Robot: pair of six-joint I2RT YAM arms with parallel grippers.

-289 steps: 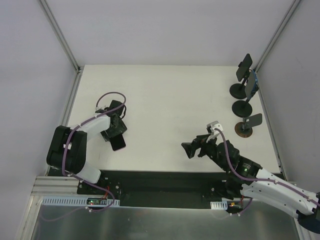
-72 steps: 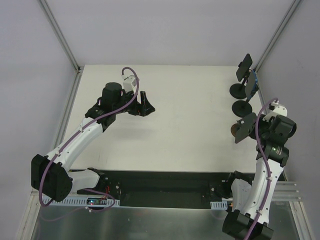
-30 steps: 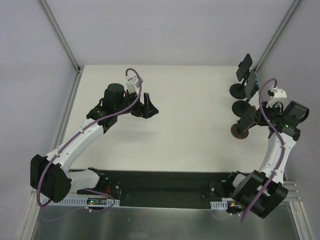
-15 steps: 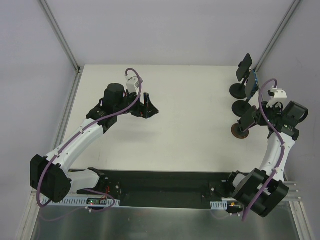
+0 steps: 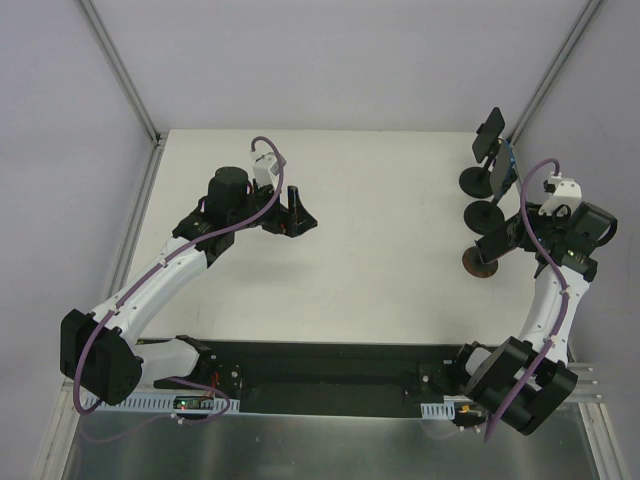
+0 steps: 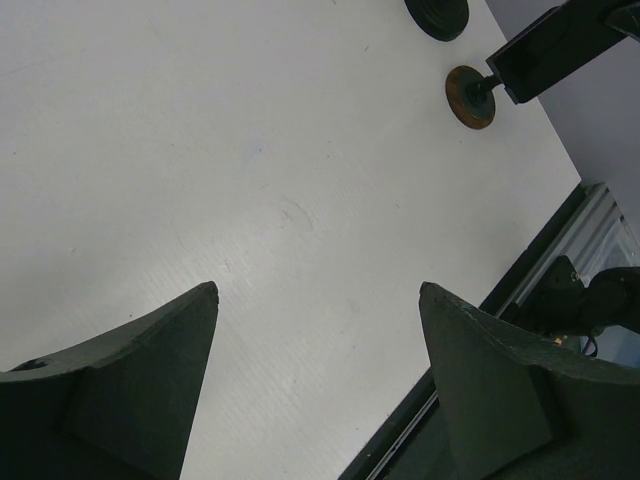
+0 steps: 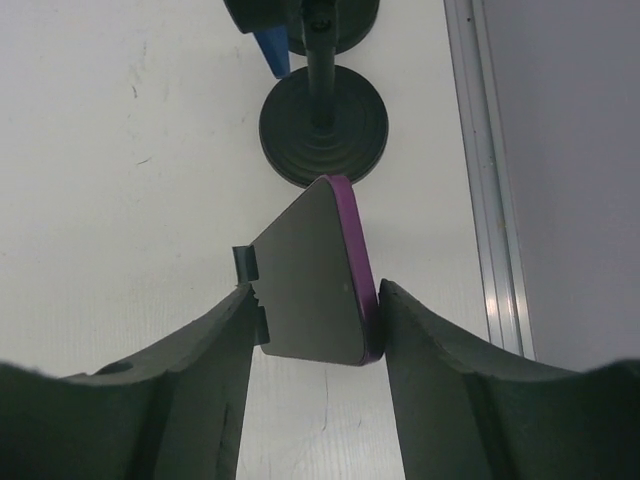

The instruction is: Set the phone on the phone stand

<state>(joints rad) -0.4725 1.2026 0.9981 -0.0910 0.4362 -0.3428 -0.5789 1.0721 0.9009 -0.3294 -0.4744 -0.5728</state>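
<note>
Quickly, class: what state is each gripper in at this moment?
Left gripper: open, holding nothing.
Right gripper: jaws sit on either side of the phone; whether it is gripping cannot be told.

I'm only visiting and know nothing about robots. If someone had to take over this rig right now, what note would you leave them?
Left gripper: open, empty, above the table, far from the job.
Right gripper: one finger on each side of the phone; can't tell whether they grip it.
Phone: tilted, up on the stand near the table's right edge.
Done: phone looks seated on the stand.
Left: make sure the right gripper is open, then back it off without knocking the phone.
</note>
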